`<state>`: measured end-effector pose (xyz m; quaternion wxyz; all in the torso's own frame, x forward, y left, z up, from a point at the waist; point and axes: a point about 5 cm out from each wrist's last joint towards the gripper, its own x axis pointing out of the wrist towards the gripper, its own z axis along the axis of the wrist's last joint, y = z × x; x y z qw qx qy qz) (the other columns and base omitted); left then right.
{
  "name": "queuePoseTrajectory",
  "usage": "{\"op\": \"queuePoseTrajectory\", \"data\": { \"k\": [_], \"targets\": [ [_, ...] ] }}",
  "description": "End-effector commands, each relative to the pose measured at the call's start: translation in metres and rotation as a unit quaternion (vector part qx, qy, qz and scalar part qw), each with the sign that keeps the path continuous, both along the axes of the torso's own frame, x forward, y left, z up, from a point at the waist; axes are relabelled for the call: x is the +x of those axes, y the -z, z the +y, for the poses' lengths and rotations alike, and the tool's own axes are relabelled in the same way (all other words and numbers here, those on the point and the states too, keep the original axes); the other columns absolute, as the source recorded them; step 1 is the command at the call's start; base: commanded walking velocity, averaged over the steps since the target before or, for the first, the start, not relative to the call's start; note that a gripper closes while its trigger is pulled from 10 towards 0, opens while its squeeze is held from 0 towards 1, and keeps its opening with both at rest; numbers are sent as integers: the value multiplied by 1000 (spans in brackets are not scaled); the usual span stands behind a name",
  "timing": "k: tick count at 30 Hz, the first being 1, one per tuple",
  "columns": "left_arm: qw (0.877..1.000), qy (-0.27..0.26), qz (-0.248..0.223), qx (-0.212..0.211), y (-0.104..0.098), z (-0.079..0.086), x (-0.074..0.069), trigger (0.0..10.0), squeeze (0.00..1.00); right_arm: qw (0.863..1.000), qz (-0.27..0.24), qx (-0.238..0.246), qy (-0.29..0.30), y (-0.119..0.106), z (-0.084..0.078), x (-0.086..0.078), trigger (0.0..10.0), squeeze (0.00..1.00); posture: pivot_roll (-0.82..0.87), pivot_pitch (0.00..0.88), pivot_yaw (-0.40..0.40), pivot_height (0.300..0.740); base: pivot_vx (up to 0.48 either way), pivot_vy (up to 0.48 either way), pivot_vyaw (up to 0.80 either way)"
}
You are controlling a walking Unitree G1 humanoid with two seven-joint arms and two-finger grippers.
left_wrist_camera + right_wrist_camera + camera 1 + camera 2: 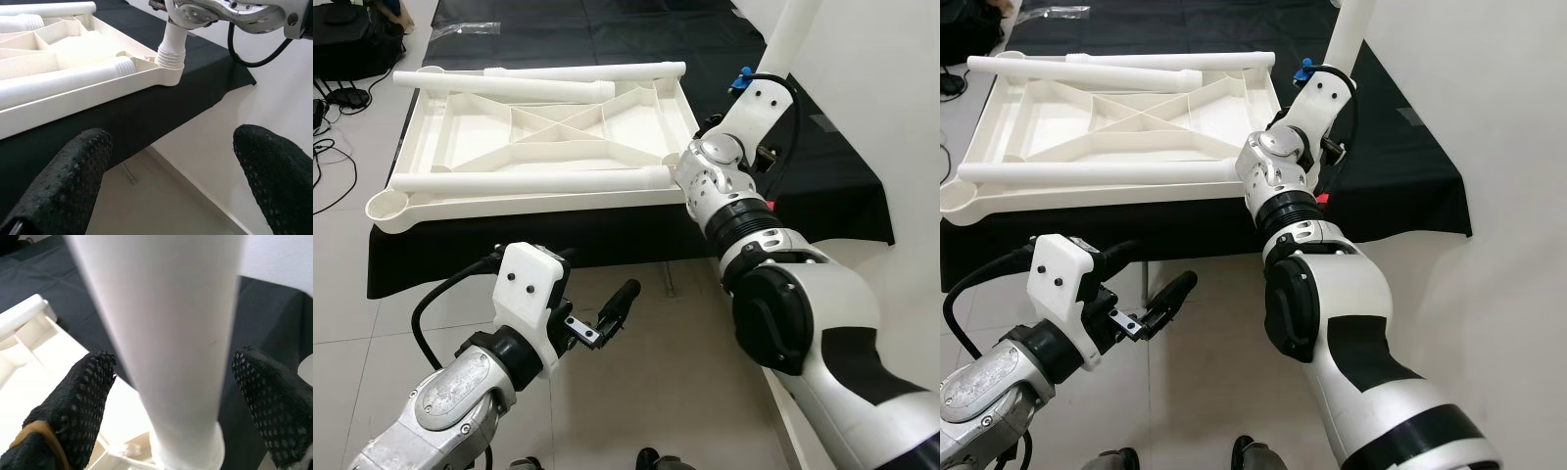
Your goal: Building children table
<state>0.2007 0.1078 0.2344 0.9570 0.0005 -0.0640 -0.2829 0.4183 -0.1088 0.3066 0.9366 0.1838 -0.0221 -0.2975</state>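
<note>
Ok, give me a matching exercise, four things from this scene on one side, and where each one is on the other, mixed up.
Things:
1. tabletop
2. upright leg
3. left gripper
4. cloth

Places:
A. over the floor, in front of the table
B. between the right gripper's fingers, standing in a corner socket
C. spread under the white parts
D. lying upside down on the black cloth

Pairs: 1-D, 2-B, 3-A, 4-C
</note>
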Motion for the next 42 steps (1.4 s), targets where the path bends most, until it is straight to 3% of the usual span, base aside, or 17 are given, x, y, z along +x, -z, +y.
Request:
{"op": "queuePoseTrajectory", "data": {
  "k": [1,8,9,10,21,22,33,42],
  "targets": [
    [1000,0,-2,2,1,1,-1,10000,0,1000,-14,11,-5,-7,4,-1,10000,0,123,267,-88,740,0,0,0],
    [1000,0,-2,2,1,1,-1,10000,0,1000,-18,10,-7,-10,3,0,10000,0,120,267,-86,740,0,0,0],
    [1000,0,-2,2,1,1,0,10000,0,1000,-23,6,-6,-11,2,0,10000,71,120,268,-84,740,0,0,0],
    [1000,0,-2,2,1,1,0,10000,0,1000,-28,5,-6,-13,0,0,10000,1000,119,268,-84,740,0,0,0],
    [1000,1,-4,2,0,1,1,10000,0,999,-42,-1,-16,-18,2,0,10000,1000,119,266,-81,740,0,0,0],
    [1000,0,-4,3,0,1,1,10000,0,999,-47,-4,-12,-20,2,-1,10000,0,120,264,-81,740,0,0,0],
    [1000,0,-7,3,1,2,3,10000,0,994,-102,-49,5,-37,2,-6,10000,0,115,239,-80,740,0,0,0],
    [1000,0,-11,3,1,2,5,10000,0,991,-122,-61,-8,-34,4,-9,10000,0,113,215,-80,740,0,0,0]
  ]
}}
